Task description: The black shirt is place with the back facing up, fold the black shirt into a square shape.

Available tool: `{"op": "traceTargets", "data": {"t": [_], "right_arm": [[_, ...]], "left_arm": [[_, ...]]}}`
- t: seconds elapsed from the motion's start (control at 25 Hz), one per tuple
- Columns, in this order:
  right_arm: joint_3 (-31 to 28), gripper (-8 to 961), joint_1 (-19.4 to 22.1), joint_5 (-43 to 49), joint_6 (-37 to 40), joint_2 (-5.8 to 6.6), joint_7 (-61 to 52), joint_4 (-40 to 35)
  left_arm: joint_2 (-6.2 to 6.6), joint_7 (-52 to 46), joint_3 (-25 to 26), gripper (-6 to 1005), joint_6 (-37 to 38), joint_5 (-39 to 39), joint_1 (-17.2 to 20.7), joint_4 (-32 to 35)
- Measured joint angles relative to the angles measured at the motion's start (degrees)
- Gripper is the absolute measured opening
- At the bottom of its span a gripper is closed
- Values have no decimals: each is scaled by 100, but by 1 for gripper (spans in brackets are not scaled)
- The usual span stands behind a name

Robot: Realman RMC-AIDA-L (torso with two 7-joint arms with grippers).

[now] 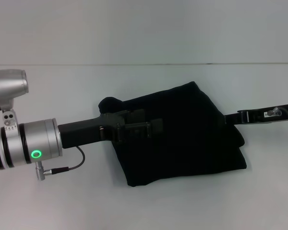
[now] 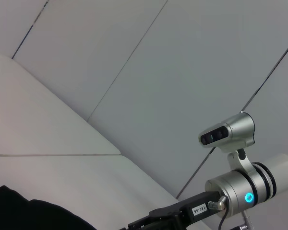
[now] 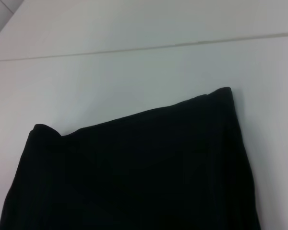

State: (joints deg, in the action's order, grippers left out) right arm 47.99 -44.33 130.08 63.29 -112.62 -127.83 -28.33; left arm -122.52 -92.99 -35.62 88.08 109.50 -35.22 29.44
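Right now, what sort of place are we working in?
Probably a lab or test bench, not a home: a plain white table against bare pale wall panels, with only the black shirt, already folded to a rough square, and both robot arms over it.

Shirt [image 1: 192, 139]: plain matte black, folded into a rough, slightly skewed square of stacked layers, lying flat mid-table, a bit toward the right edge. Left end bunched into a small lump; layered edges show along its right side.
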Motion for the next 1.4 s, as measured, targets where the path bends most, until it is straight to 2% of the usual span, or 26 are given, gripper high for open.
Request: {"op": "traceTargets", "data": {"t": [0.28,0.8,1.08,1.4], "right_arm": [[9,472,-15,102,-50,4,-53,11],[7,464,-52,101,-369,-65,-16,246],[8,453,-99,86,-448,-151,5,249],[-39,214,-120,21,-449,-199,161,249]], "left_arm": [[0,-1,-7,912,-2,0,-2,0],[0,1,-1,906,-1,17,-2,0],[0,-3,9,903,-15,20,-2,0],[4,-30,8,900,-90,20,-2,0]]}}
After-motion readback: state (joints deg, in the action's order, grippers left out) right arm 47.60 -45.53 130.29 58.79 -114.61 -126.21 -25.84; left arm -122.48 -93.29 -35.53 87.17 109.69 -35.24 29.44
